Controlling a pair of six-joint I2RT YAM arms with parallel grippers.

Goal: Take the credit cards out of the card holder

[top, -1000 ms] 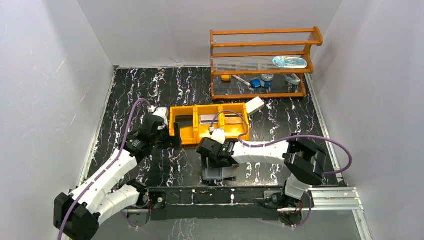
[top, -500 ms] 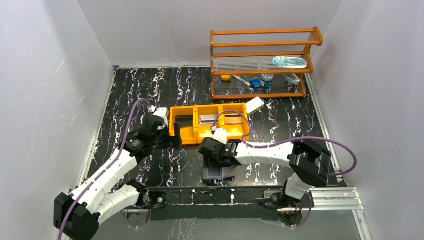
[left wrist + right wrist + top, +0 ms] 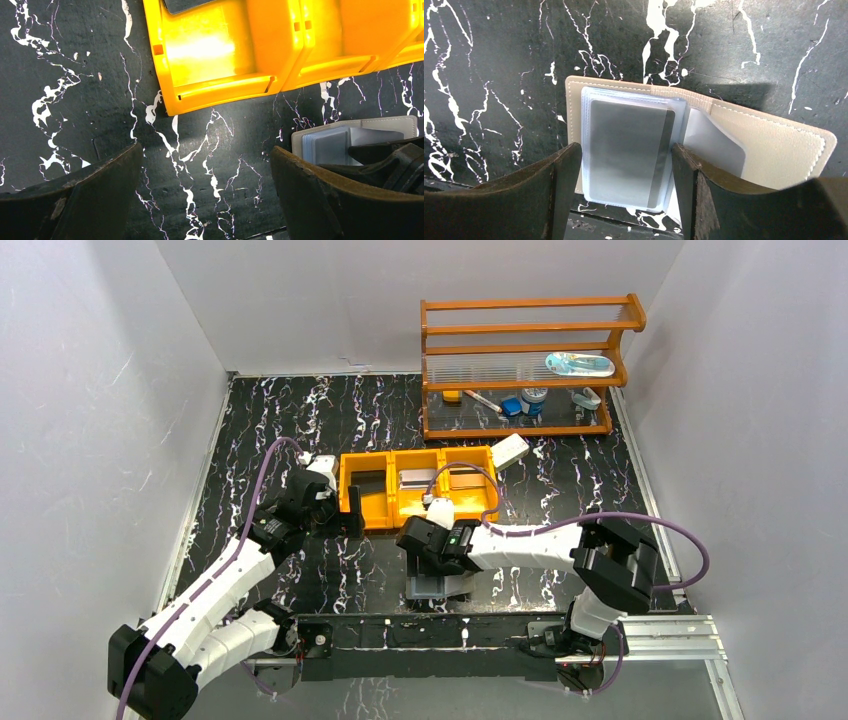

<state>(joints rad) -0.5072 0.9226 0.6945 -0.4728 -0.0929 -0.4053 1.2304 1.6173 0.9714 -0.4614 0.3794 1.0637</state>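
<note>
The card holder (image 3: 774,145) lies open on the black marbled table near the front edge, pale inner faces up, and shows too in the left wrist view (image 3: 345,127). A silvery grey credit card (image 3: 624,125) sits in its clear sleeve. My right gripper (image 3: 626,149) hangs over it, open, one finger close to each long edge of the sleeve; I cannot tell whether they touch. From above, the right gripper (image 3: 437,562) covers most of the holder (image 3: 440,588). My left gripper (image 3: 206,150) is wide open over bare table by the orange tray's left end, holding nothing.
The orange three-compartment tray (image 3: 395,521) stands just behind both grippers, with a dark card (image 3: 366,483), a grey card (image 3: 412,480) and a brownish card (image 3: 462,480) in it. A white box (image 3: 510,450) leans at its right end. A wooden shelf (image 3: 525,370) with small items stands at the back.
The right gripper's jaws have come slightly closer together around the sleeve, and its forearm has shifted a little. The left arm has not moved.
</note>
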